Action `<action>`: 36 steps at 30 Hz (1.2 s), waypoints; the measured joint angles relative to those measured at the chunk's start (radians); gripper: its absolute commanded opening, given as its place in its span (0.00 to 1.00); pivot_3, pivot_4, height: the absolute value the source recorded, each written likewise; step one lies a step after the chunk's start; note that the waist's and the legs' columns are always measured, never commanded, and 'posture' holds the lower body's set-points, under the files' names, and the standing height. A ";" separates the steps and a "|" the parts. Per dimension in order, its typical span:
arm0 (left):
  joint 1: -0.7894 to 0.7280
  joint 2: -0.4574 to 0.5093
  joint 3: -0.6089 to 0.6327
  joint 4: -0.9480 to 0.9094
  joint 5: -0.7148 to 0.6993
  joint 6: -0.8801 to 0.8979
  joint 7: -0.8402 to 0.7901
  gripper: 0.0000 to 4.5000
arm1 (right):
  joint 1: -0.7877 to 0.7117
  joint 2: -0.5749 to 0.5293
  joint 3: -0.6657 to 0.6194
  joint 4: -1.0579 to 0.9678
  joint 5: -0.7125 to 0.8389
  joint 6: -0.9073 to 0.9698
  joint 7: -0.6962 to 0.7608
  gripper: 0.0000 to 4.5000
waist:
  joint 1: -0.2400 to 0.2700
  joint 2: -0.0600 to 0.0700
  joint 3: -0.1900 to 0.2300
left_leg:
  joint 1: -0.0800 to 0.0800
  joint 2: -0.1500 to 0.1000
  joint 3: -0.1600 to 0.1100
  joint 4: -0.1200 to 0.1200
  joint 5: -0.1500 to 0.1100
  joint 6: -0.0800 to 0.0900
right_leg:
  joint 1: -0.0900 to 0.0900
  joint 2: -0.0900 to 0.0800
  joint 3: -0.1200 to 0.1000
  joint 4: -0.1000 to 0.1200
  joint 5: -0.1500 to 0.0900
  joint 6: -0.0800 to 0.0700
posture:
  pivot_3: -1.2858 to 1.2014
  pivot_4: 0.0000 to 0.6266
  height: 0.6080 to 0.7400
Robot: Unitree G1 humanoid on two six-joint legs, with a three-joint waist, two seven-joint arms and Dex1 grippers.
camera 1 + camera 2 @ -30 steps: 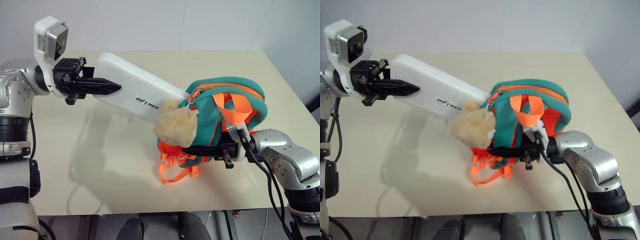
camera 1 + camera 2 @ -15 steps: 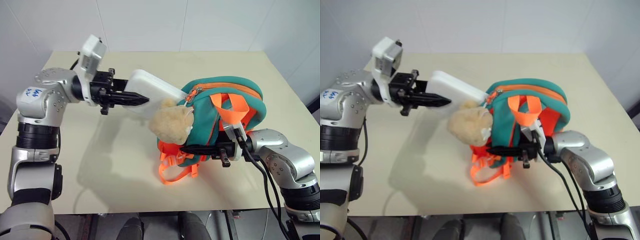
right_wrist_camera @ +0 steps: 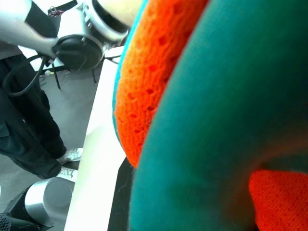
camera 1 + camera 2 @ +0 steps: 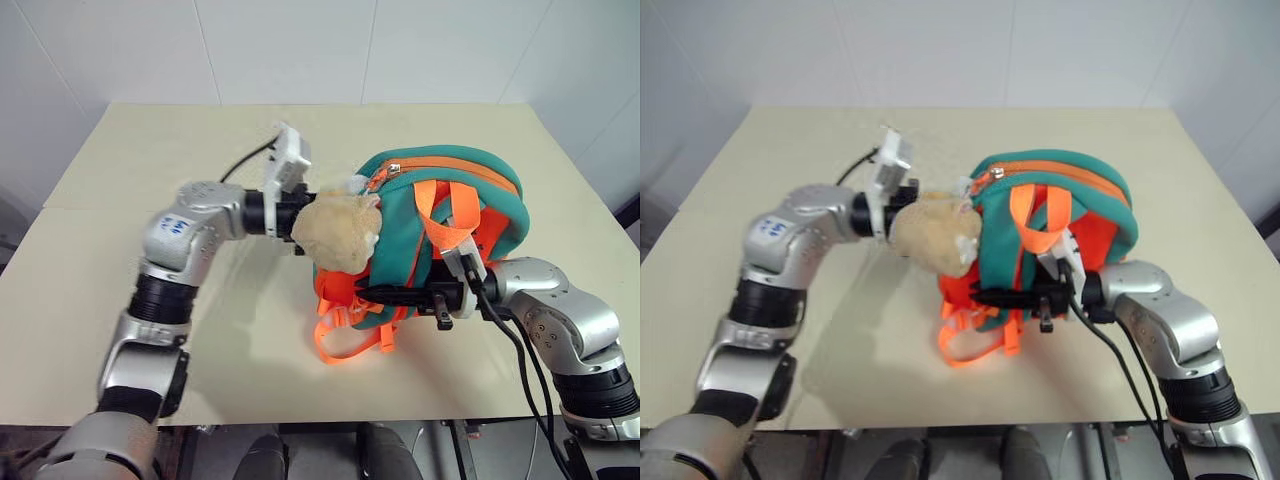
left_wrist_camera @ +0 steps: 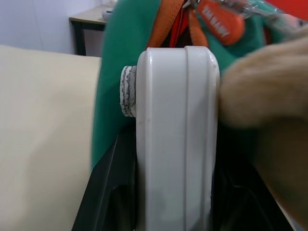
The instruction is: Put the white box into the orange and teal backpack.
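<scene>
Between left end effector fingers: white box pinched, long axis pointing straight into orange and teal backpack; right end effector pressed together on its fabric.

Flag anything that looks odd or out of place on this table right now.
One thing: the tan plush toy hanging from the orange and teal backpack sits right across the bag's opening, pressed against the white box that the left tool is feeding in. It could snag or get pushed inside. Nothing looks spilled or damaged.
</scene>
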State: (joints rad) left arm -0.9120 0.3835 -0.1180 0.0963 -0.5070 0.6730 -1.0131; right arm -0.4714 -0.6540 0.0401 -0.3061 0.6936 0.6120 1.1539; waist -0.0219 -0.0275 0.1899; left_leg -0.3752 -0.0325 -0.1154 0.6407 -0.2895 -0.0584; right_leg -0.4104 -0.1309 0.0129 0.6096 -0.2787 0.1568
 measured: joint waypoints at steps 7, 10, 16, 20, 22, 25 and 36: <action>0.016 -0.074 -0.012 0.050 0.024 0.005 0.063 0.30 | 0.000 0.000 0.001 -0.001 -0.004 0.000 -0.016 0.14 | -0.002 0.000 0.000 | 0.000 0.000 0.000 0.003 0.000 0.000 | 0.001 0.000 0.000 0.000 0.000 0.000 | 0.52 0.24 1.00; 0.016 -0.092 -0.013 0.065 0.025 0.007 0.067 0.30 | 0.004 0.000 0.001 -0.004 -0.004 0.001 -0.024 0.14 | 0.001 0.000 0.000 | 0.000 -0.001 0.000 0.004 0.000 0.000 | 0.001 0.000 0.000 -0.001 0.000 0.000 | 0.52 0.24 1.00; 0.016 -0.077 -0.032 0.055 0.042 0.027 0.059 0.49 | 0.008 0.000 0.001 -0.006 -0.004 0.001 -0.031 0.14 | 0.001 0.000 0.000 | 0.000 -0.001 0.000 0.004 0.000 0.000 | 0.001 0.000 0.001 -0.001 0.000 0.001 | 0.52 0.24 1.00; 0.013 -0.054 -0.040 0.026 0.041 0.075 0.057 0.75 | 0.008 0.000 0.001 -0.006 -0.005 0.001 -0.033 0.14 | 0.000 0.000 0.000 | 0.000 -0.001 0.000 0.004 0.000 0.000 | 0.001 0.000 0.001 -0.001 0.001 0.001 | 0.52 0.24 1.00; 0.013 -0.032 -0.040 0.005 0.040 0.094 0.050 0.87 | 0.008 0.000 0.001 -0.007 -0.005 0.001 -0.033 0.14 | -0.002 0.000 0.000 | 0.000 0.000 0.000 0.004 0.000 0.000 | 0.001 0.000 0.001 0.000 0.001 0.001 | 0.52 0.24 1.00; 0.005 0.008 -0.039 -0.024 0.039 0.112 0.036 1.00 | 0.008 0.000 0.002 -0.007 -0.006 0.001 -0.034 0.14 | -0.004 0.000 0.000 | 0.000 0.000 0.000 0.003 0.000 0.001 | 0.001 0.000 0.001 0.000 0.001 0.001 | 0.52 0.24 1.00; 0.001 0.260 -0.003 -0.129 0.048 0.061 -0.055 1.00 | 0.007 0.001 0.009 -0.005 -0.012 0.000 -0.035 0.14 | -0.003 0.000 0.000 | 0.000 0.000 0.000 0.002 -0.001 0.001 | 0.001 0.000 0.001 -0.002 0.000 0.001 | 0.52 0.24 1.00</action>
State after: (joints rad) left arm -0.9115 0.6439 -0.1210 -0.0331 -0.4586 0.7339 -1.0677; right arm -0.4647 -0.6534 0.0488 -0.3110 0.6812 0.6116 1.1184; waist -0.0248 -0.0274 0.1899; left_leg -0.3754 -0.0328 -0.1154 0.6426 -0.2901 -0.0574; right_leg -0.4098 -0.1309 0.0136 0.6076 -0.2782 0.1575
